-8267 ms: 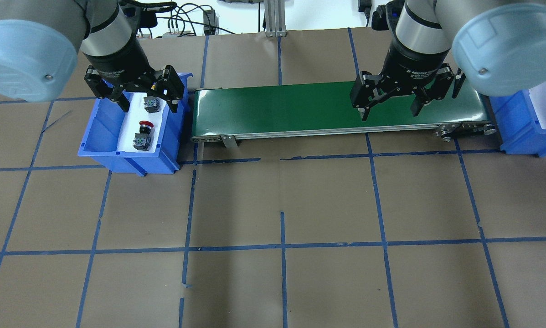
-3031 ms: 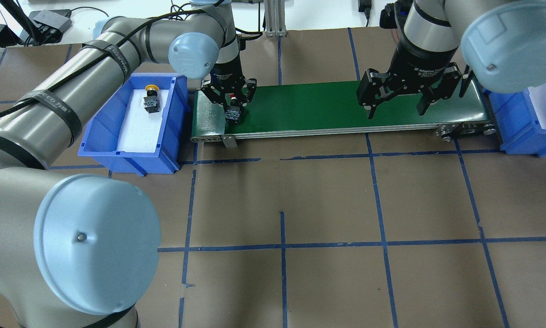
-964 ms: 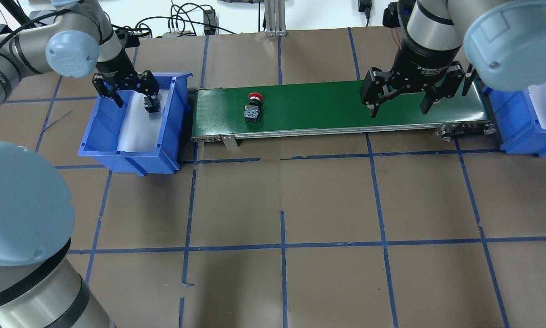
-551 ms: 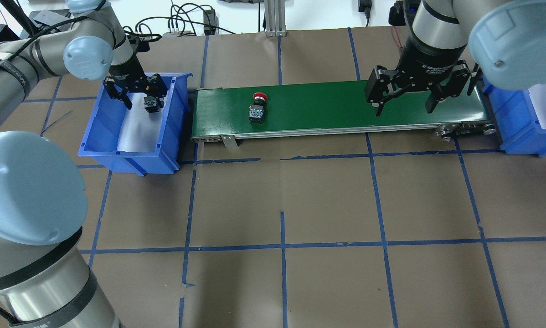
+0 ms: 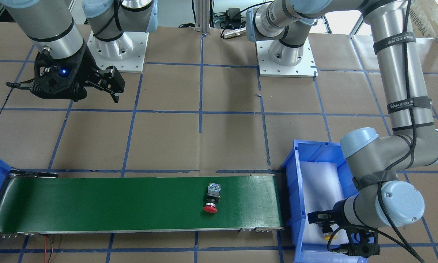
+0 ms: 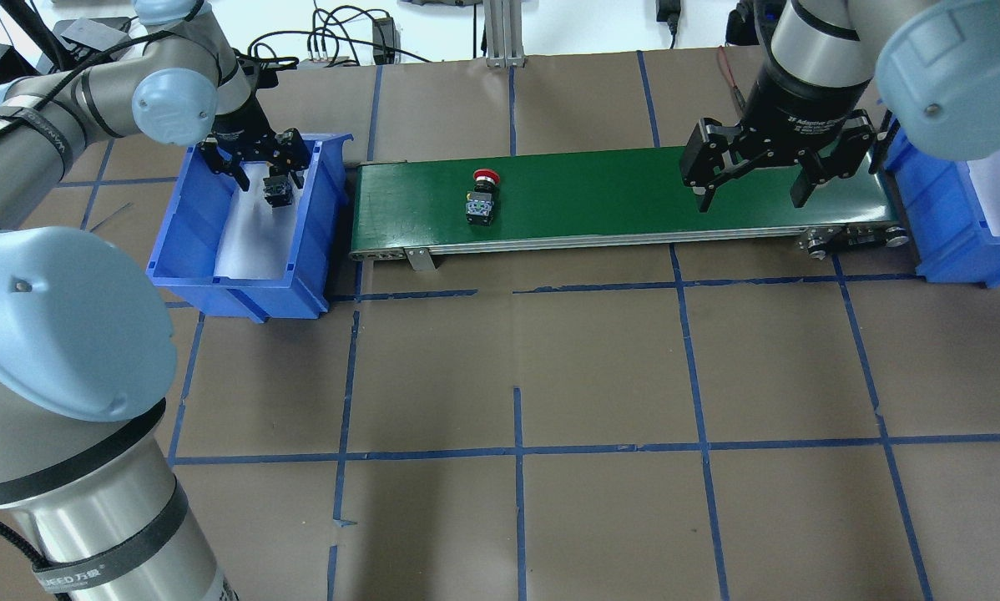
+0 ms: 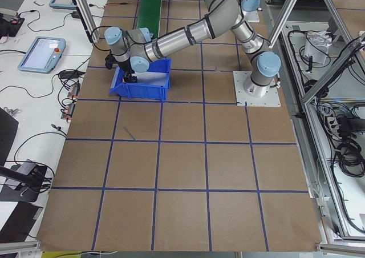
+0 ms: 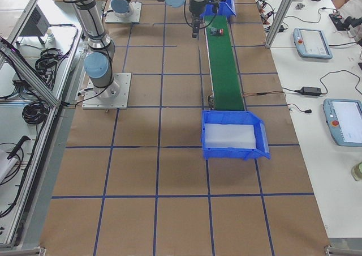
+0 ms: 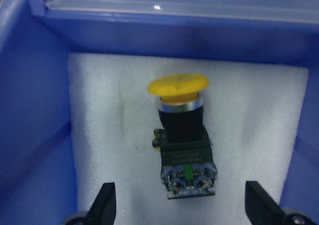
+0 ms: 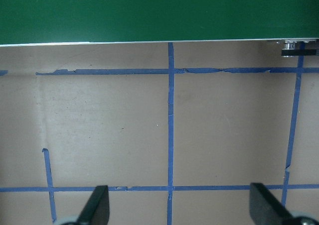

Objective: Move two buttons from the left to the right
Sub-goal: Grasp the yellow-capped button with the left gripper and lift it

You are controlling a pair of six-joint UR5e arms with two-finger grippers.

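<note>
The red button lies on its side on the green conveyor belt, left of the middle; it also shows in the front-facing view. The yellow button lies on white foam in the left blue bin. My left gripper is open and hangs low inside that bin, its fingers either side of the yellow button without touching it. My right gripper is open and empty above the brown table beside the belt. Its wrist view shows only belt edge and brown table.
A second blue bin with white foam stands at the belt's right end. The belt's frame and roller lie near my right gripper. Blue tape lines cross the brown table. Cables and tablets lie beyond the table edges.
The red button has ridden rightward along the belt. My left gripper has moved further into the left bin over the yellow button. My right gripper has drifted slightly right.
</note>
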